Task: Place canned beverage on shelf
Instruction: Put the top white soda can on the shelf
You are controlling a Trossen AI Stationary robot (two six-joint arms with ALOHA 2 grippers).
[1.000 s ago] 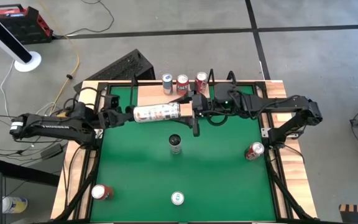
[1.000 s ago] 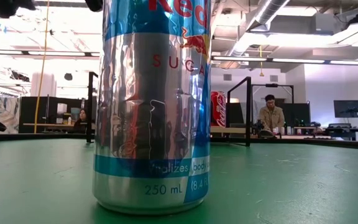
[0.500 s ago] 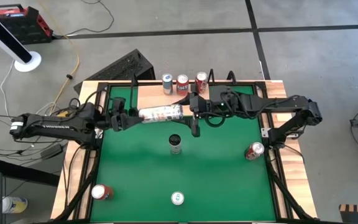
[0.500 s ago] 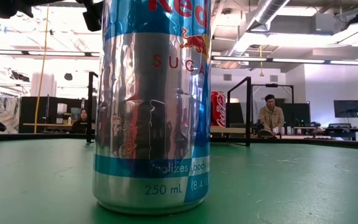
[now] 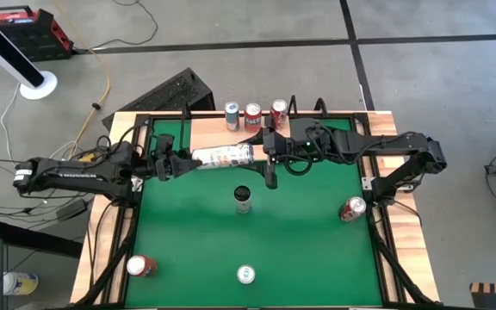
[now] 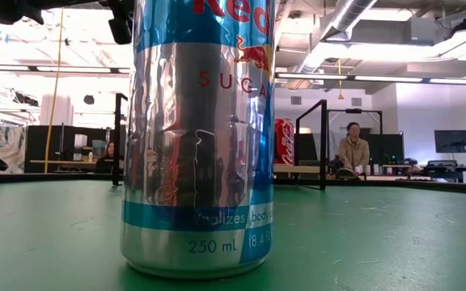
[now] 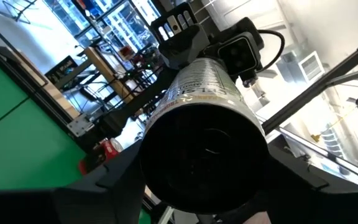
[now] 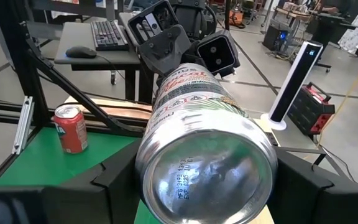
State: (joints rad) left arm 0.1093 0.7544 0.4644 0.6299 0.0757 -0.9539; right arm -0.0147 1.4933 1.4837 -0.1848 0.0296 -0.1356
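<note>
High view shows one green mat (image 5: 257,232) filling the table, and everything else sits around it. Along the mat's far edge lies one light-wood shelf (image 5: 209,131) with three cans (image 5: 253,115) standing in a row on it. Two dark arms meet over the mat's far half, just in front of that shelf. Between them one long silver can (image 5: 222,156) hangs on its side, clear of the mat. The left gripper (image 5: 179,162) has its fingers closed around one end of it; the right gripper (image 5: 261,151) is clamped on the other end. Four more cans stand upright on the mat: a dark-topped can (image 5: 243,197) near its middle, a red can (image 5: 352,208) by its right edge, another red one (image 5: 138,265) at its near left corner, and a silver-and-blue can (image 5: 245,274) at its near edge.
</note>
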